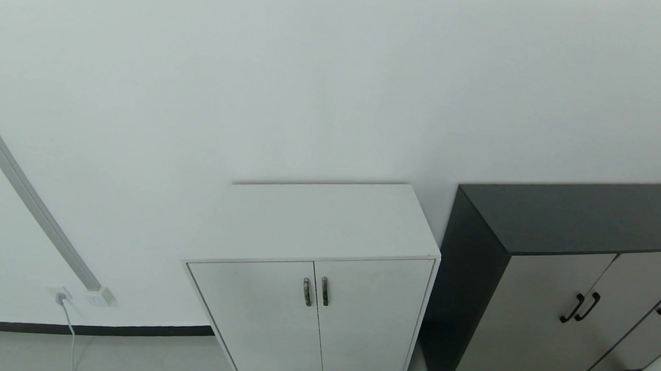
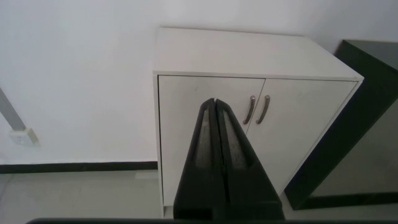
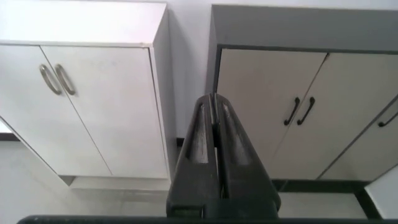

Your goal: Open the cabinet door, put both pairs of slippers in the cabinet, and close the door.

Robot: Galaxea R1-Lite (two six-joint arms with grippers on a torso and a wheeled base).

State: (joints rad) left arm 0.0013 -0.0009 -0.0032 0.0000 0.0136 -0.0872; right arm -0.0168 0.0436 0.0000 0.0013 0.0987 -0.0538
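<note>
Wall conduit [image 1: 29, 194]: in the head view a pale strip is seen slanting down the white wall to a small box.
Socket [image 1: 59, 295]: set just beside that box; a plug is fitted, and a grey cable [image 1: 72, 336] is hung from it toward the floor.
Black stripe [image 1: 90, 328]: run along the foot of the wall and ended at the white cabinet's left side.
Left gripper [image 2: 215, 102]: its fingers are pressed flat together with nothing between them. In the left wrist view it is held in the air before the white cabinet's left door, apart from it.
White cabinet [image 1: 317, 224]: stood against the wall, between the socket and the black cabinet. Both doors are shut.
Metal handles [image 1: 316, 291]: two are mounted upright, side by side at the seam between the doors.
Right gripper [image 3: 214, 98]: closed on itself, nothing held. In the right wrist view it is lined up with the narrow gap between the two cabinets.
Black cabinet [image 1: 558, 218]: placed just right of the white one. Its grey doors are shut and black handles [image 1: 582, 307] are paired at their seam. A further handle is seen at the head view's right edge.
</note>
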